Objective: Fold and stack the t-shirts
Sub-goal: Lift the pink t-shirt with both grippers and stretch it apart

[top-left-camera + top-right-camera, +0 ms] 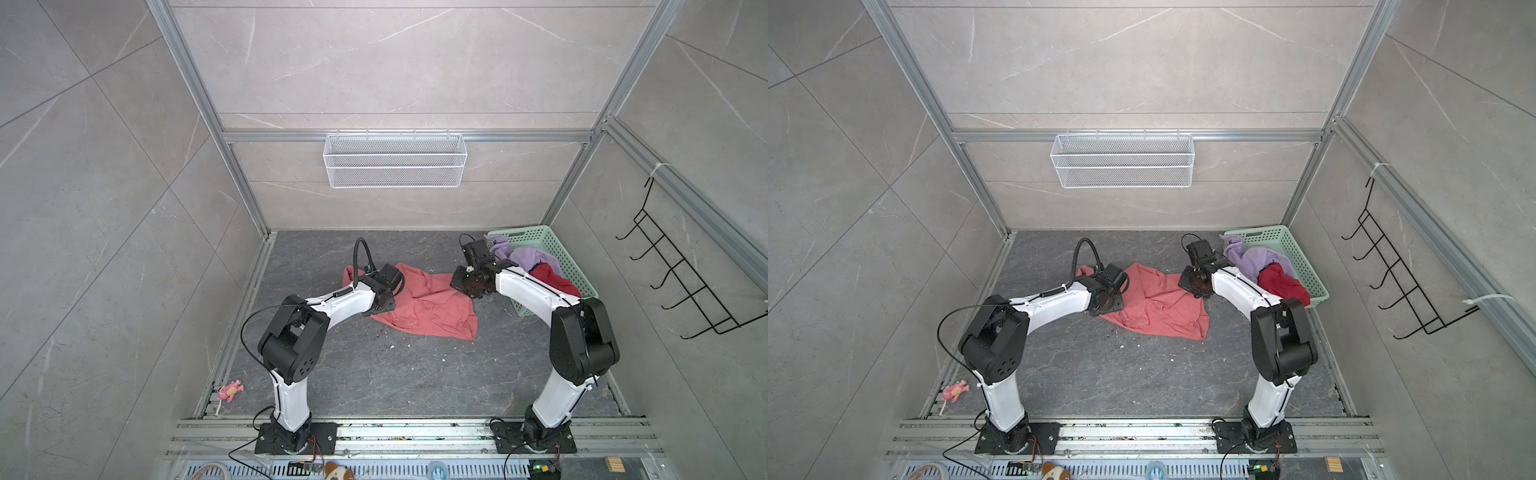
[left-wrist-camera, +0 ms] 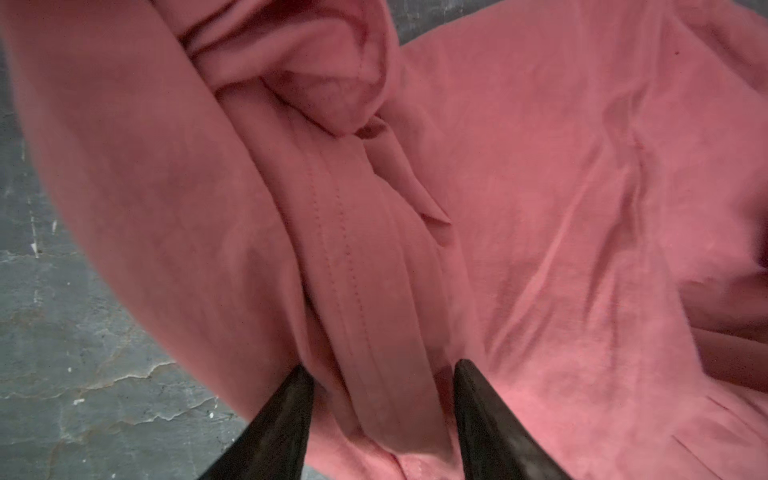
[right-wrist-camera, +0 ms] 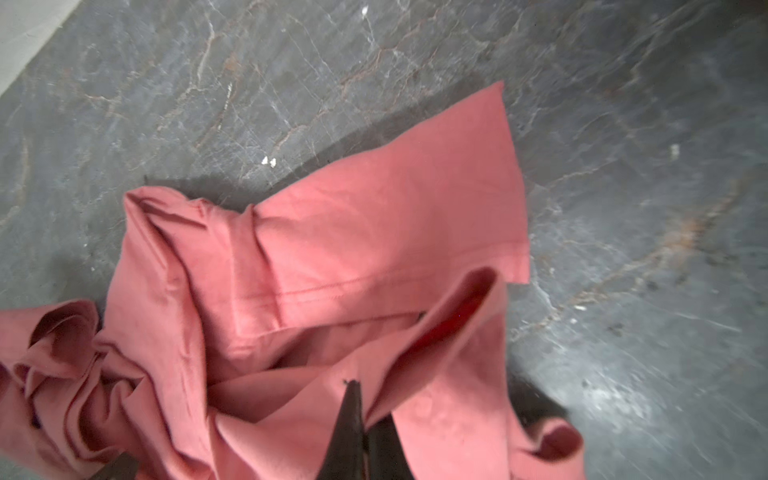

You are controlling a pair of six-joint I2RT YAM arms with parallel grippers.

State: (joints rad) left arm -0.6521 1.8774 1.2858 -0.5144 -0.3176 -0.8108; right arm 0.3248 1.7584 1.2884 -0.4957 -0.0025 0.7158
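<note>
Surface: a dark grey marbled table, boxed in by pale tiled walls and an aluminium frame.
Pink tee: lies crumpled on the table towards the back, between the two arms in both top views; it is not flat and not folded.
Left gripper: jaws spread, low over the tee's left part. In the left wrist view a double-stitched hem band runs straight into the gap between the fingers, with cloth on either side of them. Nothing is clamped.
Right gripper: jaws pressed together at the tee's right edge, pinching a fold. In the right wrist view the cloth rises in a ridge from the fingertips, with a sleeve spread flat on the table beyond.
Basket: mint green, in the table's back right corner, just behind the right arm.
Lilac tee: heaped in the basket, spilling over its left rim.
Red tee: bunched in the basket, in front of the lilac one and touching it.
</note>
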